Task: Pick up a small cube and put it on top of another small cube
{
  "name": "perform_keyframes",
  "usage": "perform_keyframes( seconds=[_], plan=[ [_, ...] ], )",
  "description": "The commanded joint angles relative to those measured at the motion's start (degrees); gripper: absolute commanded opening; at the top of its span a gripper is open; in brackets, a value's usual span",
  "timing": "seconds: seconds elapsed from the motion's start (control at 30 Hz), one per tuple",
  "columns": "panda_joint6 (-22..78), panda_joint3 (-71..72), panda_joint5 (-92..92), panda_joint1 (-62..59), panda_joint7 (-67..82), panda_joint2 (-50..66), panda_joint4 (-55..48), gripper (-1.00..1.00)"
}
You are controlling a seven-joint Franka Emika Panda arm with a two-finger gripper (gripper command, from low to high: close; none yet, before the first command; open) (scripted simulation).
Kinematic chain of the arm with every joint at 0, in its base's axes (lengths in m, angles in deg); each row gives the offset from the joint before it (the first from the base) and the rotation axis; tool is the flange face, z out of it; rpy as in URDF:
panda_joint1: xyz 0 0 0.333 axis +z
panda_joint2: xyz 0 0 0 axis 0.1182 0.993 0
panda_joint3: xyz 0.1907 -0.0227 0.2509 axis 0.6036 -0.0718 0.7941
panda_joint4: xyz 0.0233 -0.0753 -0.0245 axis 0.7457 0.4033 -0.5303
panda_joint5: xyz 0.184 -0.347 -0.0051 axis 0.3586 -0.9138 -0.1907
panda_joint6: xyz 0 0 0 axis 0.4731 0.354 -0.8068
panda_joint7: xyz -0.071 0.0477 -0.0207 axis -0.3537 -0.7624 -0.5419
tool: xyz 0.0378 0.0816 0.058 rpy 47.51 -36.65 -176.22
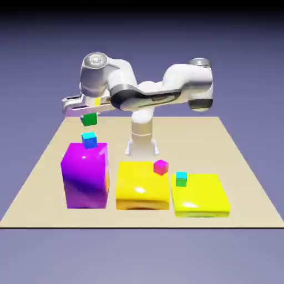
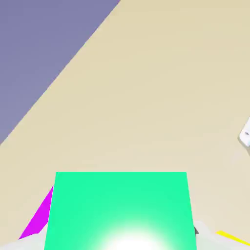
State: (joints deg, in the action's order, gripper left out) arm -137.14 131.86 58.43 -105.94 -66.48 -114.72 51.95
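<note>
Above the tan table [image 1: 142, 216], the green cube [image 1: 89, 119] is gripped in the jaws; if released off-centre, the cyan-topped cube [image 1: 89, 140] could be knocked off.

Above the tan tabletop [image 1: 222, 136], open air lay between the tall glossy purple block [image 1: 86, 176] and the white robot base [image 1: 142, 145], while low glossy orange-yellow [image 1: 142, 186] and bright-yellow [image 1: 199, 196] blocks obstructed the near side.

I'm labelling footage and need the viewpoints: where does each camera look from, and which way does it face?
Exterior: across the table, above, facing the arm and base.
Hand: on the hand, looking along the gripper past its fingers at the tabletop.
Shared: green cube, purple block.
</note>
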Motion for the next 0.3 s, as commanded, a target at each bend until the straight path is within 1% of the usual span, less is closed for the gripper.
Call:
perform_keyframes(
  seconds=[0.0, 0.03, 0.07, 0.1, 0.23, 0.27],
  plan=[
    [-1.6, 1.3, 1.2, 0.5, 0.2, -0.5, 2.1, -1.00],
    [-2.0, 1.6, 1.5, 0.5, 0.2, -0.6, 2.5, -1.00],
    [-2.0, 1.6, 1.5, 0.5, 0.2, -0.6, 2.5, 1.00],
    [-2.0, 1.6, 1.5, 0.5, 0.2, -0.6, 2.5, 1.00],
    [4.8, -3.7, -3.4, -1.3, -0.5, 1.5, -5.8, 1.00],
    [5.1, -4.0, -3.7, -1.4, -0.5, 1.6, -6.2, 1.00]
  ],
)
